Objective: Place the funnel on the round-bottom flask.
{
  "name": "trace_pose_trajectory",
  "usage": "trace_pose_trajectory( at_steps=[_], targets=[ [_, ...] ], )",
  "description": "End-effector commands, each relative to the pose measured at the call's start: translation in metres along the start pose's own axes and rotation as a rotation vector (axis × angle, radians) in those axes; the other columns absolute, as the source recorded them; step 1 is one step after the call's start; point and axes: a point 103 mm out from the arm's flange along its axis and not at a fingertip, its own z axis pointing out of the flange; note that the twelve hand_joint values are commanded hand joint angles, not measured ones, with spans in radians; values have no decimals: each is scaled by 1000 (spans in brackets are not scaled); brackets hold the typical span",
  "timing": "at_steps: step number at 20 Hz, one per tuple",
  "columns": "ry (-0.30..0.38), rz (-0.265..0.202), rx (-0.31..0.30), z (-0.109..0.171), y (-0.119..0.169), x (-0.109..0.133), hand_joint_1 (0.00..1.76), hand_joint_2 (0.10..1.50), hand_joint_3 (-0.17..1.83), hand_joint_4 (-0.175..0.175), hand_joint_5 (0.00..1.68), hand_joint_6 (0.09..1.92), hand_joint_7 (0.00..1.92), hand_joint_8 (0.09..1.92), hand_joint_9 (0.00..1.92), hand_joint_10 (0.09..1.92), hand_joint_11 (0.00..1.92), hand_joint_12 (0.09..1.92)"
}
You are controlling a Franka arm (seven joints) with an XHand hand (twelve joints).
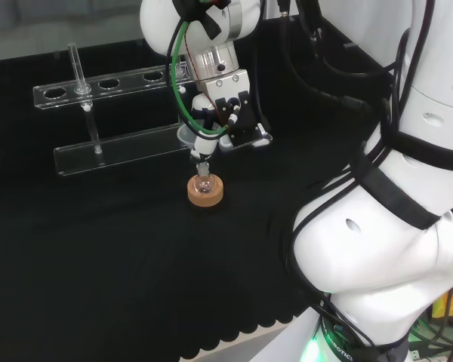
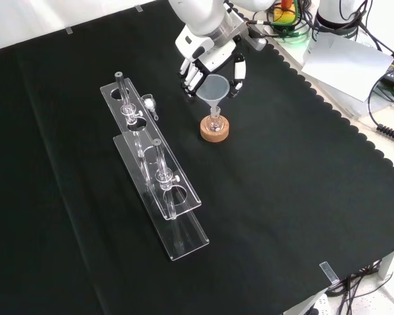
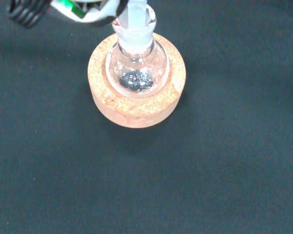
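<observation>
Funnel [image 2: 215, 88] stem in flask [image 3: 136, 68] neck — hand [image 2: 210, 62] gripping

Clear funnel [image 2: 215, 88] stands upright, stem in the cork-seated round-bottom flask [image 2: 215, 124].

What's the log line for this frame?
hand: shut on funnel | stem: in round-bottom flask neck | flask: on cork ring | release: pending

The black cloth [image 2: 302, 197] carries a cork ring [image 2: 214, 129] and, at its nine o'clock, a clear rack [image 2: 159, 187].
</observation>
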Motion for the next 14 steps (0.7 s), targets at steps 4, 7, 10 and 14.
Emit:
trace_pose_trajectory(
  at_steps=[4, 7, 10, 14],
  targets=[
    [-1, 4, 1, 1, 2, -1, 835, 764, 738, -52, 464, 694, 338, 706, 749, 543, 446, 1354],
    [9, 2, 9, 3, 2, -3, 833, 765, 736, -53, 463, 687, 337, 706, 747, 545, 444, 1355],
    [15, -1, 11, 3, 2, -4, 831, 764, 734, -54, 463, 680, 336, 707, 745, 547, 442, 1355],
    [15, -4, 10, 4, 2, -5, 825, 760, 731, -55, 457, 670, 334, 707, 740, 547, 440, 1356]
  ],
)
